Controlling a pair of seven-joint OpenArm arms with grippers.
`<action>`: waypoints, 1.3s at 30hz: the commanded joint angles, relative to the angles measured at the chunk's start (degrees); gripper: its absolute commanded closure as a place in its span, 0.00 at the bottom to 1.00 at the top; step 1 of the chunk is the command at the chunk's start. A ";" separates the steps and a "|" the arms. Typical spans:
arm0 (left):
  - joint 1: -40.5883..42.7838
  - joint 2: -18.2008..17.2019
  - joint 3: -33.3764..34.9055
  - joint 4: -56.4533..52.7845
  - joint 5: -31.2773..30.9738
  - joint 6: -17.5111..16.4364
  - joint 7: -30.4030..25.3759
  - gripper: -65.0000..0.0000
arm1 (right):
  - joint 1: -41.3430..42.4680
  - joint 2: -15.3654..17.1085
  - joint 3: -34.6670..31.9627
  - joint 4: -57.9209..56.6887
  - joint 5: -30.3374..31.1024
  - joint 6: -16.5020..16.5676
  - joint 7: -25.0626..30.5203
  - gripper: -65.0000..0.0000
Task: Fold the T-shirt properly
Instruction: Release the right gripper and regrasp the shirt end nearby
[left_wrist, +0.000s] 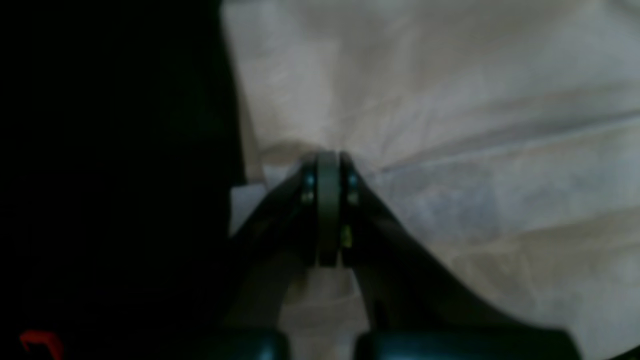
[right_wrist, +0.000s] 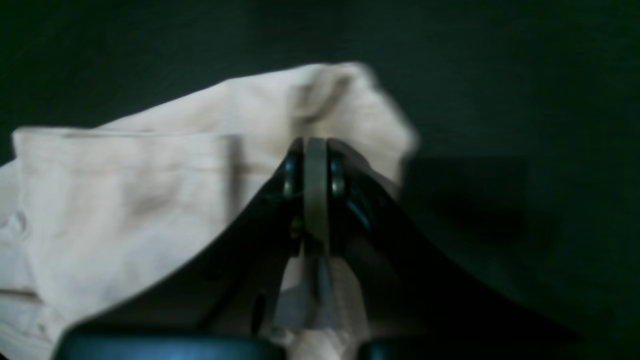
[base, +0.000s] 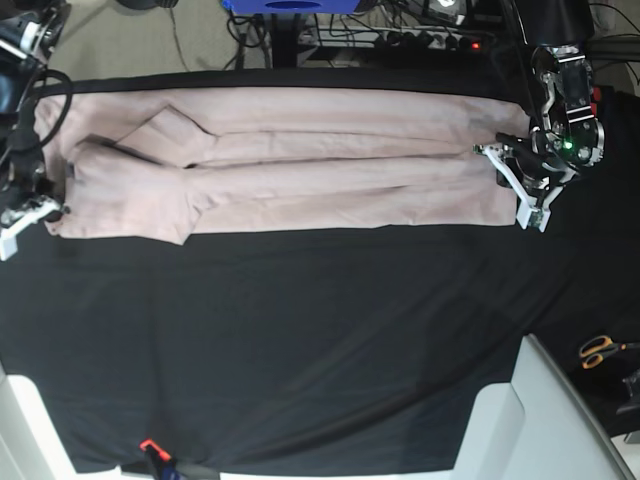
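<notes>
— Where the black cloth (base: 300, 330) covers the bench, what lies at twelve o'clock?
— The T-shirt (base: 300, 175), pale pink, folded into a long band running from nine to three o'clock across the far part of the bench.
— And the pincers?
— The left pincer (left_wrist: 327, 160) is closed, pinching the shirt's edge at three o'clock; creases fan out from its tips. The right pincer (right_wrist: 316, 145) is closed too, clamped on a bunched corner of the shirt at nine o'clock.
— Anything beyond?
— Orange-handled scissors (base: 600, 350) lie off at four o'clock, well apart from the shirt.
</notes>
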 joint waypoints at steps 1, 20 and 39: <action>-0.85 -0.68 -0.17 0.43 1.13 0.33 0.19 1.00 | 1.22 1.65 0.19 0.26 0.69 0.36 1.71 0.99; 2.40 -0.59 -0.70 11.15 1.13 0.16 0.54 1.00 | -12.15 -8.37 -3.59 31.03 0.78 -1.92 -6.73 1.00; 1.08 -0.86 -0.87 6.32 1.13 0.16 0.45 1.00 | -19.62 -8.99 -6.23 28.57 0.78 -2.27 -6.73 1.00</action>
